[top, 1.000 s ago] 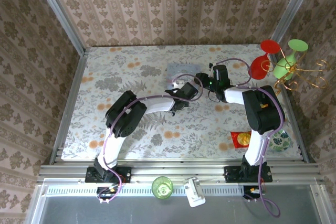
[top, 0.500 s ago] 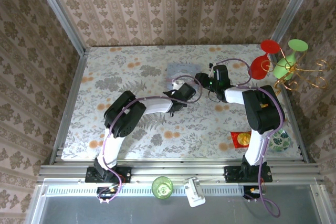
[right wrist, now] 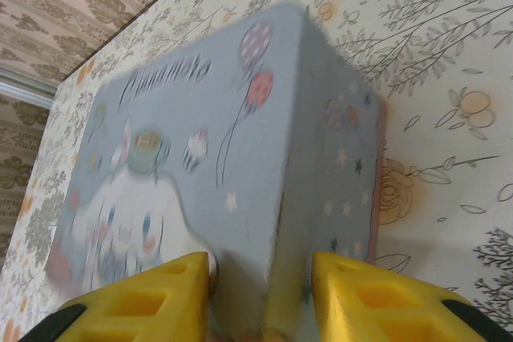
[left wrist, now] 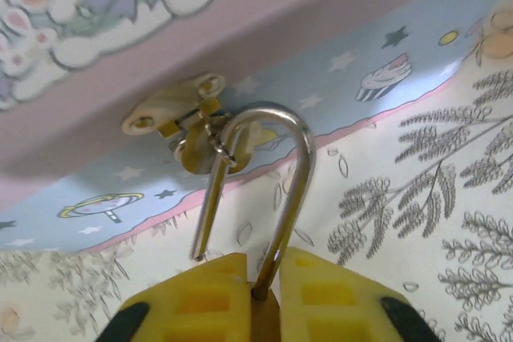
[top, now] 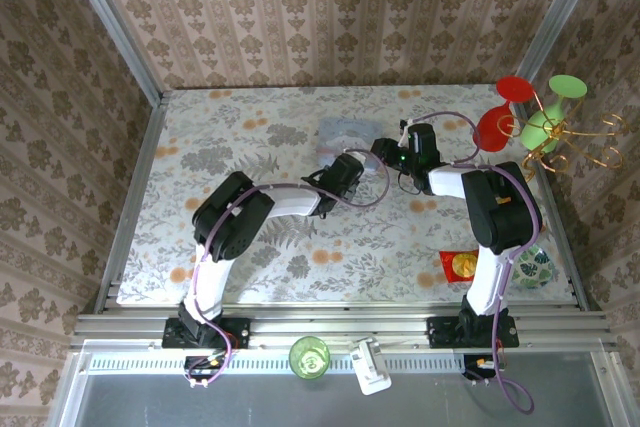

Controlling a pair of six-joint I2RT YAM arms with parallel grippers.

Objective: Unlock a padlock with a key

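Gripping what, that left hand (left wrist: 268, 268)? (Mia)

Its yellow fingers are closed on the padlock (left wrist: 295, 190), low down where the longer leg of the shackle (left wrist: 268, 110) disappears between them. The brass body is mostly hidden in there, so I can't tell if a key is in it. (Jon)

And where does the lock sit? (Mia)

Against the side wall of the pale blue tin (right wrist: 240, 134), just above the counter (left wrist: 449, 222). The bow of the shackle is threaded through the little brass hasp (left wrist: 172, 110) on that wall. (Jon)

Which way does it point? (Mia)

The long axis runs from the fingers straight toward the tin, bow end at the hasp, body end in the grip. The shorter leg ends free, beside the left finger and clear of the body, so I'd judge the shackle sprung. (Jon)

How will it handle? (Mia)

Small, light, rigid metal, and smooth, so it could slip or swivel on the hasp. I'd hold it across the flat faces of the body, not on the round shackle. (Jon)

The right hand (right wrist: 260, 271)? (Mia)

Clamped across a corner of the tin, one finger on the lid, one on the side, steadying it. (Jon)
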